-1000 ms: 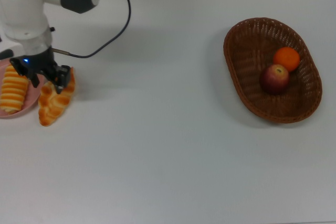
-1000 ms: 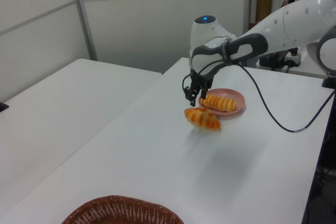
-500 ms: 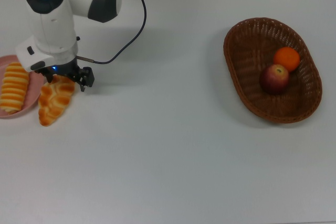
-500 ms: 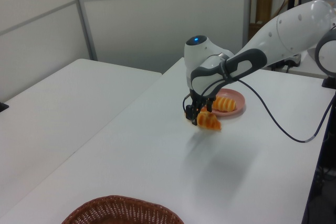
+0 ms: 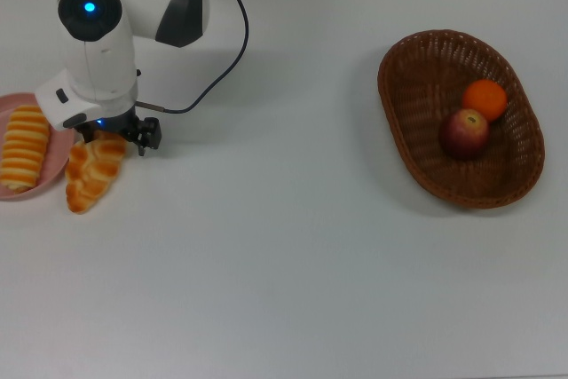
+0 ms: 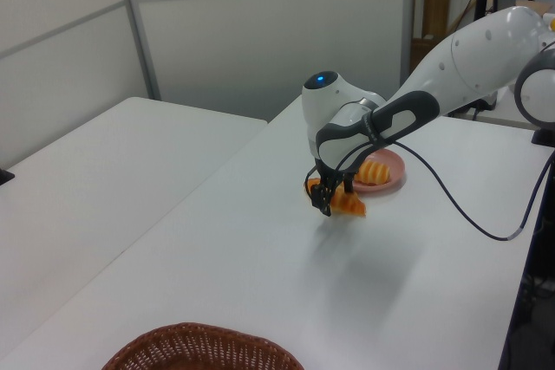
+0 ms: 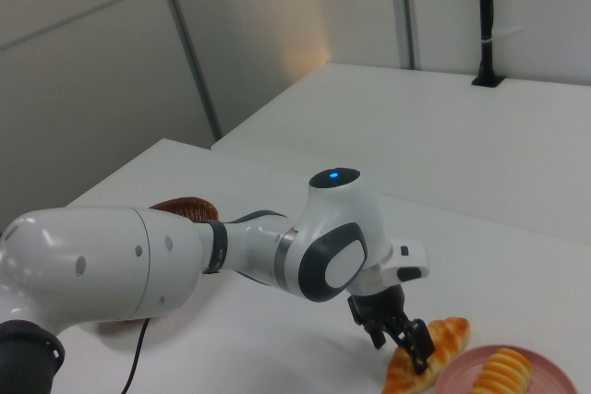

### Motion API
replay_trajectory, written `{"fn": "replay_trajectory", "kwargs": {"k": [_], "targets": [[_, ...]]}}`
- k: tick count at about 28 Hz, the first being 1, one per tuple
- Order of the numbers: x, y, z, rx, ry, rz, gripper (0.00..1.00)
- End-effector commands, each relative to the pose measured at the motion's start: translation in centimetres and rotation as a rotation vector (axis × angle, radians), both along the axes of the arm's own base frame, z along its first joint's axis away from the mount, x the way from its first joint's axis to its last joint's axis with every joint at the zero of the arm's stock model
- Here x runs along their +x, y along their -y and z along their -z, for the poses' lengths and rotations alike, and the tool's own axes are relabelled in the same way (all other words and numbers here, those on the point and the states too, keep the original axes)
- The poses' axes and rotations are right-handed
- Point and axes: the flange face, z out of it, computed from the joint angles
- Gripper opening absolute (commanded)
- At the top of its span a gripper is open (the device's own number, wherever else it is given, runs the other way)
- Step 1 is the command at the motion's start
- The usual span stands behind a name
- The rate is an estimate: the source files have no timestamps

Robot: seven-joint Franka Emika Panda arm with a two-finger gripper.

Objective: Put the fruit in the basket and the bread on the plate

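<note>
Basket (image 5: 417, 166) at the top view's right, holding apple (image 5: 464, 133) and tangerine (image 5: 485, 99). Plate (image 5: 49, 182) at the top view's far left, bearing the ridged roll (image 5: 23, 148). Braided pastry (image 5: 89, 179) beside the plate, lying flat on the table. Likely light, soft, crushable; best gripped gently across the middle. Gripper (image 5: 114, 139) low over its upper end; finger gap: wide open.

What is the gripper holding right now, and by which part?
Nothing yet. The gripper sits low at one end of the braided pastry, but its fingers are wide open.
</note>
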Motion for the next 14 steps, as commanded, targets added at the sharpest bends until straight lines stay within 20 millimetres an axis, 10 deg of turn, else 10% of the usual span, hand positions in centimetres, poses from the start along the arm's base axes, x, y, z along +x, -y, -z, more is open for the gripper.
{"fn": "replay_trajectory", "kwargs": {"k": [1,4,14], "targets": [[0.0,1.4,-0.1,-0.021,0.033,0.016,0.42],[0.1,2.3,-0.3,-0.021,0.053,0.02,0.0],[0.7,2.6,-1.6,-0.013,0.08,0.033,0.0]]}}
